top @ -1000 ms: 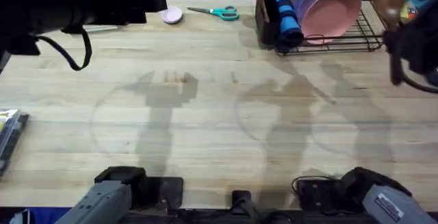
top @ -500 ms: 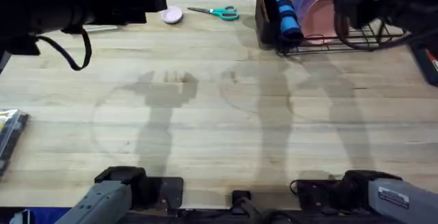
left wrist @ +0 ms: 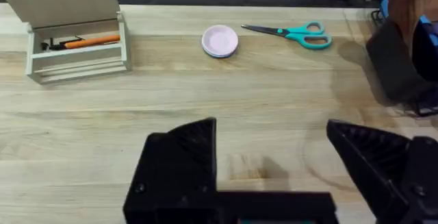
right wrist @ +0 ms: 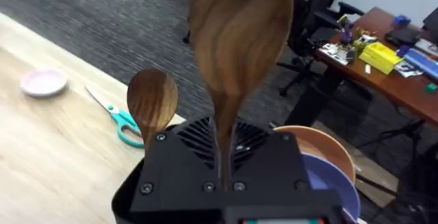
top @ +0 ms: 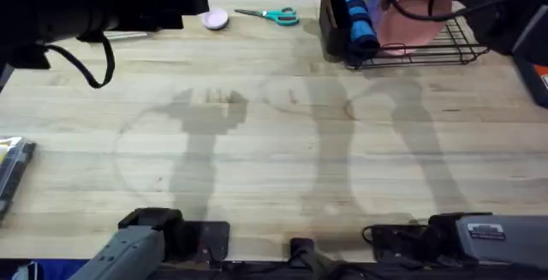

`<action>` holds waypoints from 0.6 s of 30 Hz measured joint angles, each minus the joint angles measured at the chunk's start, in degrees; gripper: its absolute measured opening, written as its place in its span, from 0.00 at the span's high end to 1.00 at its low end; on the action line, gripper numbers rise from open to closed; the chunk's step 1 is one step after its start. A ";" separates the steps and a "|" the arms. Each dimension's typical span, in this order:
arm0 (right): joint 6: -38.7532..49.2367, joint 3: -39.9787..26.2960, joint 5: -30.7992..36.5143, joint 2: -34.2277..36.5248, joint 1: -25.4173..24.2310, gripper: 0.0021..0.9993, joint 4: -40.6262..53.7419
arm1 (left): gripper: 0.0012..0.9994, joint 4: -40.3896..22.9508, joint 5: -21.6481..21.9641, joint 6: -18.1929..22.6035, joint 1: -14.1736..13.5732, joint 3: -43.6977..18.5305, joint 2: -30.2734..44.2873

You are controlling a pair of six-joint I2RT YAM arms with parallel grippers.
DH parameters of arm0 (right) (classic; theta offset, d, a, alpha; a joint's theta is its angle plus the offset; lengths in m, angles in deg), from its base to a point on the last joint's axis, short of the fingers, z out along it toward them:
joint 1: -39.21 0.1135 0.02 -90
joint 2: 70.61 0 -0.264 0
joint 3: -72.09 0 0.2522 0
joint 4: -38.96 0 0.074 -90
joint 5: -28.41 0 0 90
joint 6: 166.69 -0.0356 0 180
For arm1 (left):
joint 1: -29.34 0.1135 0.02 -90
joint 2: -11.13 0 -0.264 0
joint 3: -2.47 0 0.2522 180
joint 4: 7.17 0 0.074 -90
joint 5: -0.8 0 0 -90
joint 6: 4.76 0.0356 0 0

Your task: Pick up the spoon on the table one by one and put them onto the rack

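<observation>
Midway through the job: the right tool [right wrist: 224, 175] is pressed together on the slender handle of a wooden spoon [right wrist: 239, 39], which it holds bowl-up over the black rack [top: 449, 50] at the far edge of the bench [top: 257, 151]. Just beyond and beside that tool, a second spoon [right wrist: 152, 106] stands bowl-up in the rack's boxy caddy [top: 332, 33], so at least one delivery looks complete. By the look of it, what is left for the held spoon is to lower it into the caddy and let go. Whether more spoons wait elsewhere cannot be told.

The left tool [left wrist: 274, 152] hangs spread and empty above bare planks, well apart from the rack.

The caddy also holds a blue-handled item [top: 355, 13], propped against its side. Next to the right tool, the rack's wire slots carry upright plates: a pink one [top: 409, 25] is seen from overhead, and from the wrist a purple plate [right wrist: 332, 179] shows with an orange-brown plate [right wrist: 321, 140] behind it.

Ahead of the left tool lie teal-handled scissors [left wrist: 295, 33] and a small pink dish [left wrist: 220, 41], side by side. Farther off to one side stands a beige tiered box [left wrist: 72, 25] with an orange-handled implement [left wrist: 85, 42] lying in its lower tray.
</observation>
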 joint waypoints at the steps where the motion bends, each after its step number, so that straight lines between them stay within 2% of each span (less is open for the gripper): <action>1: -0.40 -0.45 -0.02 0.60 0.15 0.97 -0.34 | 0.01 0.00 0.02 0.00 0.00 0.00 0.01; 14: -6.53 -2.38 -2.09 10.00 3.01 0.97 -16.80 | 0.01 0.00 0.02 0.00 0.00 0.00 0.01; 18: -8.00 -2.49 -2.76 12.08 3.38 0.97 -18.60 | 0.01 0.00 0.00 0.00 0.00 0.00 0.01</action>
